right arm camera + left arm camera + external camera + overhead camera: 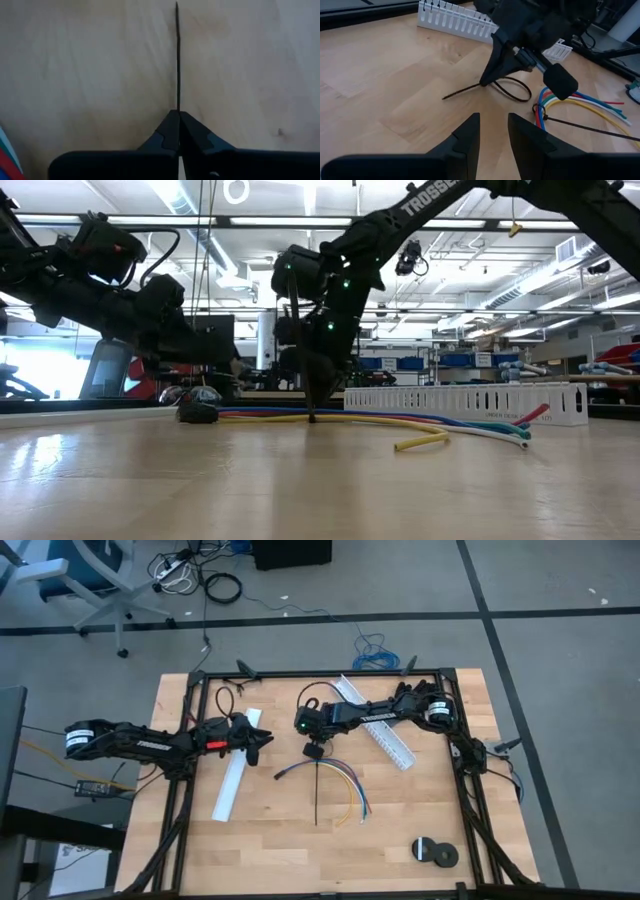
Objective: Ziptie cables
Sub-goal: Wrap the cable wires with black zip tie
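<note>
On a wooden table [270, 840], the right gripper [178, 117] points down near the middle, its fingers pinched fully together on a thin black ziptie [177, 60] lying flat on the wood. The coloured cables [345, 785] fan out just beside it. The left gripper [493, 131] hovers nearby, fingers slightly parted and holding nothing.
</note>
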Controlling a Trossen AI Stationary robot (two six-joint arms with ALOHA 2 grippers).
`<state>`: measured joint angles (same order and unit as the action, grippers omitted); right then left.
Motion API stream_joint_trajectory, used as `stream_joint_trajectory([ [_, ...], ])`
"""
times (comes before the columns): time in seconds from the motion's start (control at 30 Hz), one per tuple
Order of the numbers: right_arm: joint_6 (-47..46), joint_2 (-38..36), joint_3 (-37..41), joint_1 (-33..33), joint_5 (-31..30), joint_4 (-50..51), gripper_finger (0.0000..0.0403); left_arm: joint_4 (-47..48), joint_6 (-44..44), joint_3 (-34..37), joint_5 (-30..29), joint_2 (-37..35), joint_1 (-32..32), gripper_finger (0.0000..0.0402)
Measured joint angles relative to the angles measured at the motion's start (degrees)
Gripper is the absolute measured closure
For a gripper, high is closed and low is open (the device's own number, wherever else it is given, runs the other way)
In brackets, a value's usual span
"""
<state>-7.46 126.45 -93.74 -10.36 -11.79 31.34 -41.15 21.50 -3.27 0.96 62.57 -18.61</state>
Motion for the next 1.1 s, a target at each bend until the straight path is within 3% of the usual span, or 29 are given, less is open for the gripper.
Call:
stream_joint_trajectory([
  [0.27,4.8,-4.2,-0.1,3.3,-5.0,-4.7,0.0403,-1.1,1.9,0.0,0.4,0.0,0.9,0.0292],
  [0.4,5.7,-6.0,0.7,4.0,-8.1,-3.6,0.0403,-7.0,1.5,0.7,0.4,0.0,4.4,0.0292],
  [0.53,4.0,-8.6,6.8,3.8,-8.2,-5.0,0.0403,-13.7,1.7,2.7,-3.5,0.0,8.2,0.0292],
  [0.73,-0.6,-19.4,21.8,4.8,-8.0,-11.7,0.0403,-12.6,3.2,2.8,-7.7,0.0,12.3,0.0292],
  [0.83,-0.7,-26.4,31.7,5.5,-5.7,-21.5,0.0403,-13.6,3.2,2.8,-8.2,0.0,13.7,0.0292],
  [0.9,-0.1,-29.8,38.3,5.5,0.7,-34.4,0.0403,-13.9,3.1,2.7,-8.3,0.0,14.4,0.0292],
  [1.0,-0.5,-30.2,46.5,5.1,10.3,-53.8,0.0403,-13.9,2.4,1.7,-8.3,0.0,15.2,0.0292],
  [1.1,-0.4,-27.8,49.4,4.7,13.2,-67.7,0.0403,-13.8,0.5,0.5,-8.3,0.0,15.5,0.0292],
])
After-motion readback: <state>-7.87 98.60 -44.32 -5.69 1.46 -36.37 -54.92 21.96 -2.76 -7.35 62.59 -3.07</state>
